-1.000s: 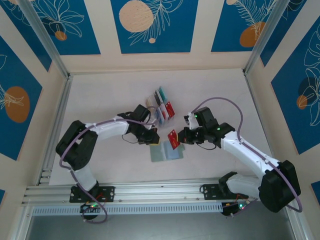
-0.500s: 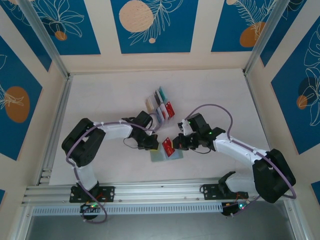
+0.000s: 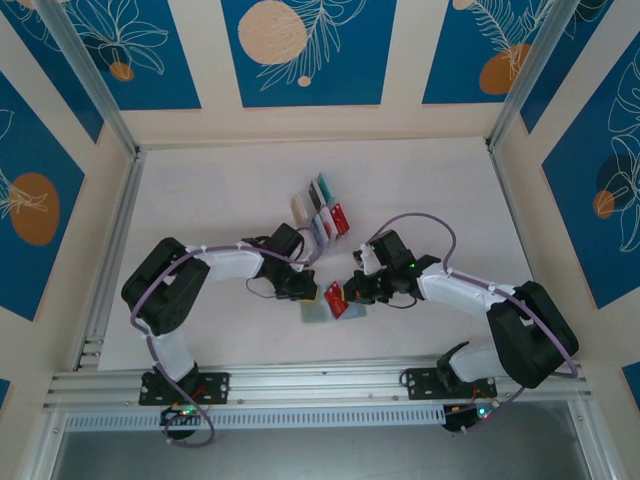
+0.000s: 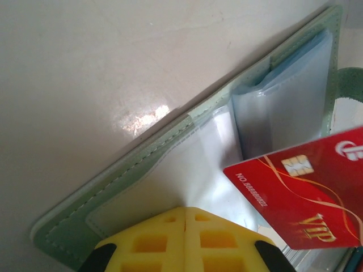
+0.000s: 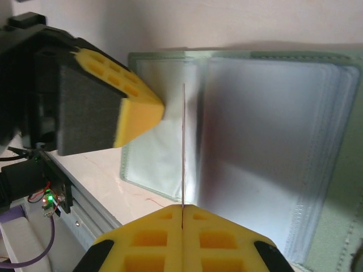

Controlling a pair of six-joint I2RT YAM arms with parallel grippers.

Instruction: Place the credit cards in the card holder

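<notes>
The card holder [image 3: 345, 311] lies open on the table, with a sage green rim [image 4: 122, 173] and clear inner pockets [image 5: 272, 153]. My right gripper [image 3: 348, 291] [image 5: 182, 208] is shut on a red credit card [image 3: 335, 298] [image 4: 309, 195]. The card stands on edge [image 5: 183, 141] over the holder's middle fold. My left gripper [image 3: 307, 291] [image 4: 185, 212] is shut, its yellow tips [image 5: 133, 110] resting on the holder's left pocket. Whether it pinches the sleeve I cannot tell. More credit cards [image 3: 322, 215] stand behind the holder.
A clear slotted rack [image 3: 305, 207] holds the other cards just behind the two grippers. The aluminium rail [image 3: 320, 380] runs along the near table edge, close below the holder. Open table lies to the far left and far right.
My right gripper has carried the red card down, closer to the holder's fold. My left gripper has shifted slightly down onto the holder's left pocket.
</notes>
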